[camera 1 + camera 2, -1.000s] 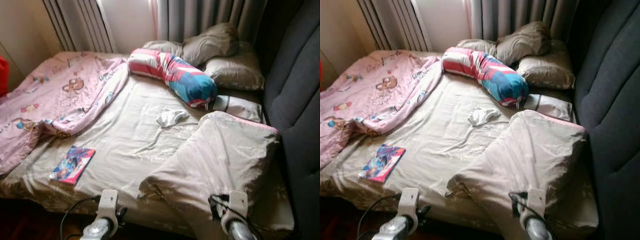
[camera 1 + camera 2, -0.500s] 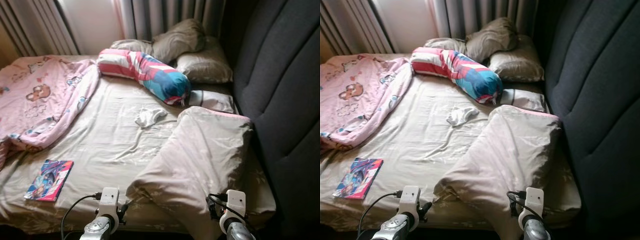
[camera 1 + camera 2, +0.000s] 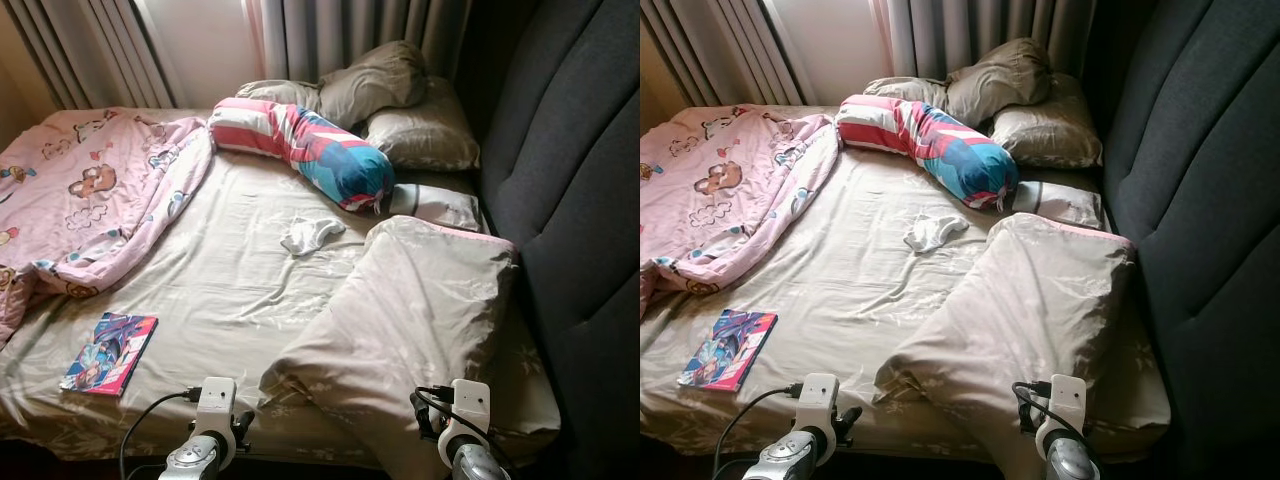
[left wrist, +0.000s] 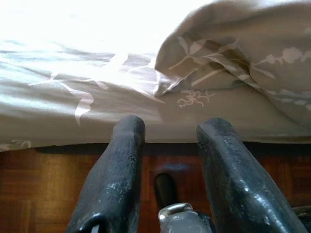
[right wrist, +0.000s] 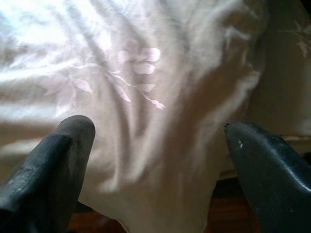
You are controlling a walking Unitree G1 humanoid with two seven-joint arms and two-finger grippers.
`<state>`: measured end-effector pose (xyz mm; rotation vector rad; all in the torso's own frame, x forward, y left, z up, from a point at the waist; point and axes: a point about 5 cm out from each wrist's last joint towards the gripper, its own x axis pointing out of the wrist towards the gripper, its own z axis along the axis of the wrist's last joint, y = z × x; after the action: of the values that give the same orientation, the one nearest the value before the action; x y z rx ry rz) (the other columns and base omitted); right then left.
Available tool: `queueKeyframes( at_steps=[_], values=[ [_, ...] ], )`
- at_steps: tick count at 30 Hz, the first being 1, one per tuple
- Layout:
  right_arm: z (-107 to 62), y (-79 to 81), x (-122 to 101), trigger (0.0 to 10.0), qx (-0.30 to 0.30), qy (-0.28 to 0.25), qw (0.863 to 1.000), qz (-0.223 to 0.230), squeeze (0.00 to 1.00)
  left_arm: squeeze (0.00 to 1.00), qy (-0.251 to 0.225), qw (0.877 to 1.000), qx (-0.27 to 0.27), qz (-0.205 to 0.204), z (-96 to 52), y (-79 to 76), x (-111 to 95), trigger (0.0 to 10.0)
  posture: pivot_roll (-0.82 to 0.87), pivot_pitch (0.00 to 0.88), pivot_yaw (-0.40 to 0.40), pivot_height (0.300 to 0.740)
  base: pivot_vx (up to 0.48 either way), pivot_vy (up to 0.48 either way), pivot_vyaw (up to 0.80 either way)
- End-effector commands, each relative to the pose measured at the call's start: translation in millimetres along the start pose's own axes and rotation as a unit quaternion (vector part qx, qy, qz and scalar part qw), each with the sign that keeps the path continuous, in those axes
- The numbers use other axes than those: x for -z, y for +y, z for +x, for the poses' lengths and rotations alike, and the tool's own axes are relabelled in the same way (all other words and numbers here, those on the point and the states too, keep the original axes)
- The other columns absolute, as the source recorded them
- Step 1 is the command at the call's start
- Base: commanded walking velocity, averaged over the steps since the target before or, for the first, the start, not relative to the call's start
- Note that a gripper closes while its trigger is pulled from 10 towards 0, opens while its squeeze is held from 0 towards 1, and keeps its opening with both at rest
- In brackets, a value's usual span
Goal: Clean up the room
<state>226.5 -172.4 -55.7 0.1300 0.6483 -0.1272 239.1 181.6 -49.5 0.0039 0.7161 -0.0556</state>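
An unmade bed with a beige sheet (image 3: 230,290) lies before me. On it are a crumpled pink cartoon blanket (image 3: 90,200) at the left, a striped red and blue bolster (image 3: 310,150), a small white cloth (image 3: 310,235) mid-bed, and a colourful book (image 3: 108,352) near the front edge. A bulky beige quilt (image 3: 420,320) is heaped at the front right. My left gripper (image 4: 172,128) hangs open at the bed's front edge, just short of the quilt's corner (image 4: 194,73). My right gripper (image 5: 160,128) is wide open, close to the quilt (image 5: 136,87), and holds nothing.
Several beige pillows (image 3: 400,110) lie at the bed's head by the grey curtains (image 3: 360,40). A tall dark padded headboard (image 3: 570,180) runs along the right side. Brown wooden floor (image 4: 43,179) shows under the bed's edge.
The whole picture swung left, then back a little right, so the camera turned. Nothing on the bed moved. Both arms stay low at the bed's front edge.
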Motion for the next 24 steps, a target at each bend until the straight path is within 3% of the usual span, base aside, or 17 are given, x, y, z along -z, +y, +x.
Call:
queueKeyframes(
  at_steps=[1, 16, 24],
  values=[
    [-1.0, -1.1, 3.2, 10.0, 0.003, 0.006, 1.000, 0.004, 0.00, 0.00, 0.003, 1.000, -0.004, -0.005, -1.2, 2.7, 2.9, 10.0, -0.07, 0.036, 0.025, 0.740, 0.240, 0.000, 0.00],
    [-0.6, -2.0, 1.8, 10.0, 0.003, 0.003, 1.000, 0.002, 0.00, 0.00, 0.002, 1.000, -0.004, -0.007, -1.2, 2.2, 2.9, 10.0, -0.06, 0.036, 0.023, 0.740, 0.258, 0.000, 0.00],
    [-0.7, -2.0, 2.2, 10.0, 0.003, 0.006, 1.000, 0.000, 0.00, 0.00, 0.002, 1.000, -0.006, -0.005, -1.4, 3.0, 3.1, 10.0, -0.06, 0.038, 0.022, 0.740, 0.000, 0.000, 0.00]
  ],
)
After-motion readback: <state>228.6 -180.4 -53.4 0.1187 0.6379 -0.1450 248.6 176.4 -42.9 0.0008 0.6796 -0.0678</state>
